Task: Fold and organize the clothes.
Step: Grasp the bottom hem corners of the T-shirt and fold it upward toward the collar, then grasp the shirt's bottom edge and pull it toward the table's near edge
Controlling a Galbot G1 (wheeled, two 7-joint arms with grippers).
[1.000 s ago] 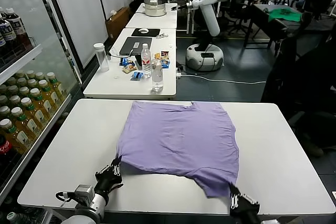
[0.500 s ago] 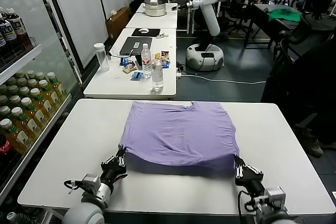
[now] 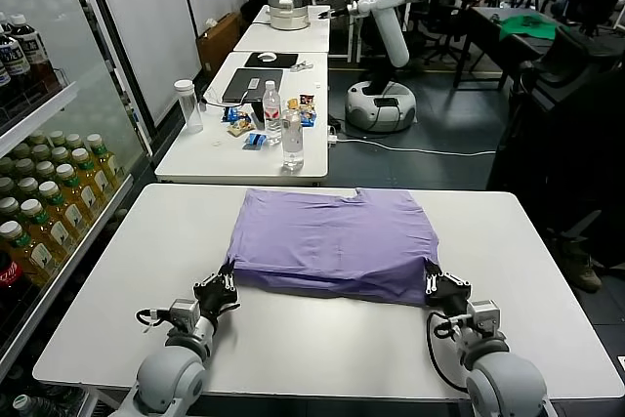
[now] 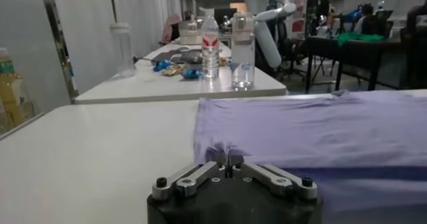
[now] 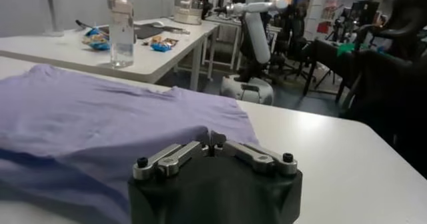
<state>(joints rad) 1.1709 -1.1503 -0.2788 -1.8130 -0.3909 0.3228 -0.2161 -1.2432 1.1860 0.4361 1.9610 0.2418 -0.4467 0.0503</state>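
Observation:
The lavender T-shirt [image 3: 332,241] lies on the white table [image 3: 146,261], its near part doubled over toward the far side. My left gripper [image 3: 227,283] is shut on the shirt's near left corner; in the left wrist view the gripper [image 4: 227,157] pinches the lavender fabric [image 4: 320,129]. My right gripper [image 3: 431,283] is shut on the near right corner; in the right wrist view the gripper [image 5: 212,140] pinches the shirt [image 5: 93,112]. Both hold the fabric low over the table. No print shows on the visible side.
A second white table [image 3: 244,134] behind holds bottles [image 3: 292,139], a laptop [image 3: 252,85] and snacks. A drinks shelf [image 3: 49,202] stands at the left. Another robot [image 3: 386,36] and a green cloth [image 3: 530,28] are far behind.
Both grippers moved away from the near table edge toward the far side, carrying the shirt's near hem with them. The shirt's visible area got shorter as the near part folded over.

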